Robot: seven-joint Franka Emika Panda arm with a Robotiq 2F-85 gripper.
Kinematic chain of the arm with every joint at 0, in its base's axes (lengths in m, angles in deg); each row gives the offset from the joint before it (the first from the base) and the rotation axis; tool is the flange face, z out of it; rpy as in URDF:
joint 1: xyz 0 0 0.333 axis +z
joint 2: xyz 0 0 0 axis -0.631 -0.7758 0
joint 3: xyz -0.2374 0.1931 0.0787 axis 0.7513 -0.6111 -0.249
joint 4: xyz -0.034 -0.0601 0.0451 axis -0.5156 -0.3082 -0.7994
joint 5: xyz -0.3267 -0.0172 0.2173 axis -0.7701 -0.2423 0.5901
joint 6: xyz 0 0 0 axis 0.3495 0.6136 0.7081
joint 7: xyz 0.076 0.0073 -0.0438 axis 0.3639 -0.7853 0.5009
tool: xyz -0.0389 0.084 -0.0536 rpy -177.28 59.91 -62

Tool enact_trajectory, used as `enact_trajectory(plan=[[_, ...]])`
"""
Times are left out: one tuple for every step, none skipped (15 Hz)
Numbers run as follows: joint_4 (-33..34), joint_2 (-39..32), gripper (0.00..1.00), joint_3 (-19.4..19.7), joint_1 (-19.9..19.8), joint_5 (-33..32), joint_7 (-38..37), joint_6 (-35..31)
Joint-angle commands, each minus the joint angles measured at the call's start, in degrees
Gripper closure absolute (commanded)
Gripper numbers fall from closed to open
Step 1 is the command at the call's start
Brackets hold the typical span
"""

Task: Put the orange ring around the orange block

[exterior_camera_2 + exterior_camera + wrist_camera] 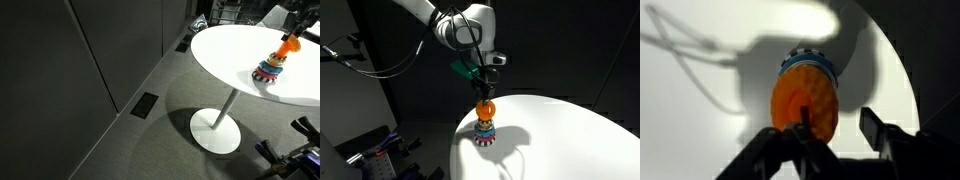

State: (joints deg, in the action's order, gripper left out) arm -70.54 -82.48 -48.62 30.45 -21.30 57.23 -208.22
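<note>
- Rings of many colours make up a little stack toy [485, 131] that stands upright on a round white table [580, 130], near the table's edge.
- The orange ring [485, 107] is plump and round. It sits at the very top of the stack toy, right over the middle and higher than all the other rings.
- In an exterior view the orange ring [289, 45] also shows above the stack toy [267, 70].
- The orange block shows below the orange ring in an exterior view. I cannot tell if the ring is around it or only resting on top.
- The claw [484, 92] comes straight down from above and hangs just over the orange ring.
- In the wrist view the two dark fingers [885, 135] stand partly apart, so the claw is open.
- There is a clear strip of white table between one finger and the orange ring [805, 100]. The other finger crosses the ring in the picture, and I cannot tell if it touches.
- The claw is not squeezing anything that I can see.
- Under the orange ring, a blue ring with white stripes [805, 62] peeks out.
- A big grey shadow [790, 30] lies on the table beside the toy.
- The table stands on one white leg with a round foot [215, 130] on a grey floor [110, 130].
- A dark wall [60, 60] runs along the floor.
- Black cables [380, 65] hang beside the white robot arm [440, 20].
</note>
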Motion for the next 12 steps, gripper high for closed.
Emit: enact_trajectory(plan=[[0.2, 0.8, 0.14, 0.1, 0.3, -0.1, -0.1, 1.4], [0.2, 0.8, 0.05, 0.1, 0.3, -0.1, -0.1, 1.3], [0.2, 0.9, 0.01, 0.1, 0.3, -0.1, -0.1, 1.3], [0.2, 0.9, 0.00, 0.1, 0.3, 0.1, 0.0, 1.4], [0.2, 1.0, 0.00, 0.1, 0.3, 0.1, 0.0, 1.4], [0.1, 1.1, 0.00, 0.1, 0.2, 0.5, 0.3, 1.5], [0.1, 1.3, 0.00, 0.1, 0.2, 0.7, 0.5, 1.5], [-0.1, 1.4, 0.00, 0.0, 0.1, 1.2, 0.9, 1.4], [-0.1, 1.5, 0.00, 0.0, 0.0, 1.6, 1.1, 1.4], [-0.2, 1.5, 0.00, 0.0, 0.0, 2.3, 1.5, 1.3], [-0.2, 1.5, 0.00, -0.1, -0.1, 3.1, 1.9, 1.2], [-0.3, 1.5, 0.00, -0.1, -0.1, 3.8, 2.1, 1.1]])
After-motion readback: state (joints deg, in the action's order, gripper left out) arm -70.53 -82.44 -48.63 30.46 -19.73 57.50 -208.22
